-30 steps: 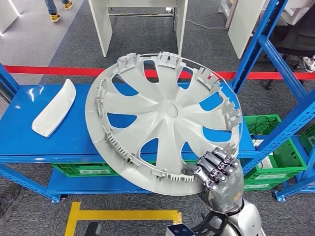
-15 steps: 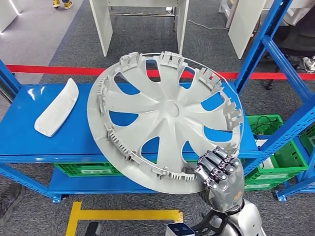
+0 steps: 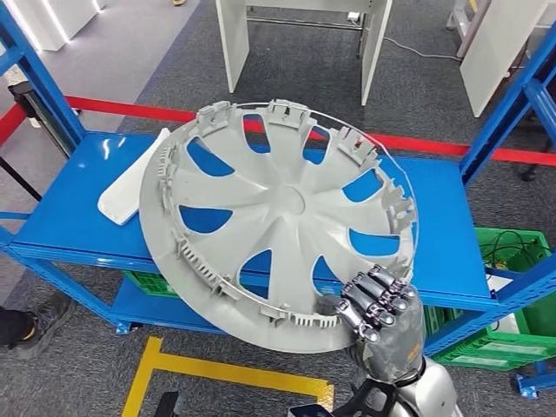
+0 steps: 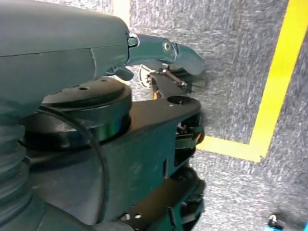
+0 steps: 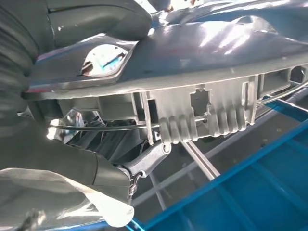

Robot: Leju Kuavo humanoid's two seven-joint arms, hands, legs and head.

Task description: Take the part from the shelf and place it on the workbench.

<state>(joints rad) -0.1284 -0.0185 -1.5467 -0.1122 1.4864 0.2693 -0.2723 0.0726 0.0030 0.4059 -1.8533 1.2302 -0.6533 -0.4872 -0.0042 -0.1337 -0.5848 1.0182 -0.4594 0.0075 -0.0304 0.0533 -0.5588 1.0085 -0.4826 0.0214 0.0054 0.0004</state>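
Observation:
A large grey wheel cover [image 3: 288, 208], inner side up with clips around its rim, hangs tilted in front of the blue shelf [image 3: 72, 217]. My right hand [image 3: 383, 317] grips its near right rim, fingers curled over the edge. The right wrist view shows the cover's rim clips [image 5: 203, 110] close up, my thumb [image 5: 98, 19] against the cover's face, and the blue shelf [image 5: 254, 187] beyond it. My left hand [image 4: 171, 48] hangs over the grey floor, one finger stretched out, holding nothing.
A white curved part [image 3: 128, 191] lies on the shelf, partly behind the cover. Blue uprights [image 3: 39, 78] flank the shelf. Green crates [image 3: 518, 261] sit low at the right. Red tape [image 3: 131, 109], white table legs [image 3: 233, 43], yellow floor lines [image 3: 229, 373] and a person's shoe [image 3: 20, 326] surround it.
The whole picture has shifted right, so the camera has turned left. The wheel cover stays in my right hand's grip, lifted a little nearer to me.

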